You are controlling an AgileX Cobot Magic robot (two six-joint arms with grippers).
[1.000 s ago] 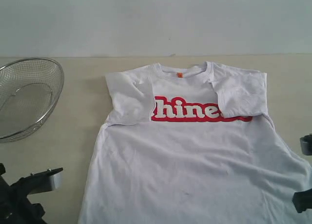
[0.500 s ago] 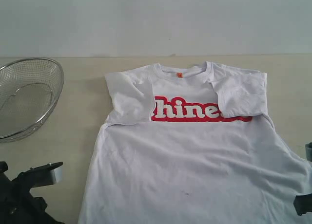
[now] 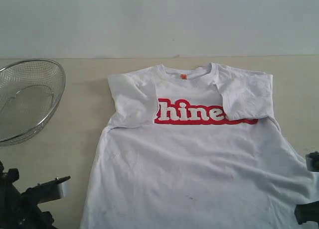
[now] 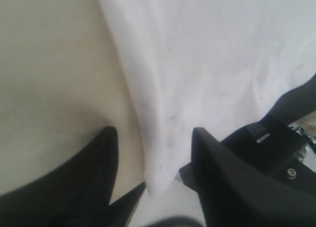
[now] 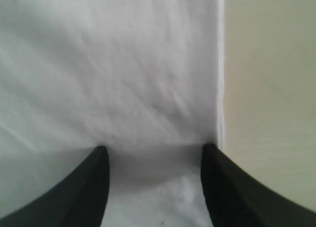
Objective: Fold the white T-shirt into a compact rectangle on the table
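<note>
So the white short-sleeved cotton T-shirt (image 3: 199,159) lies front-up over the middle and lower part of the exterior frame, on the pale beige matte table (image 3: 79,119). The fabric is soft and a bit rumpled, with shallow creases down the body and a couple of faint specks low down. Both sleeves are flipped inward over the chest, so the red-and-white bubble lettering (image 3: 192,113) only reads "hine", and the ends are hidden under them. There's a small orange neck tag (image 3: 183,76) at the collar. The bottom hem runs off the lower edge of the frame.

In the upper left there's a shiny round wire-mesh metal basket (image 3: 27,97), cut off by the frame edge and well apart from the shirt.

The left gripper (image 4: 154,133) has its black fingers spread and released. The shirt's hem corner lies between them, not pinched. In the exterior view it's lower left, near the shirt's side edge and partly cropped. The right gripper (image 5: 154,150) is also spread, with nothing clamped, over plain white cloth, and the stitched edge is right by one finger. It's mostly out of frame at lower right.

Open tabletop runs between the basket and the shirt and behind the collar.
</note>
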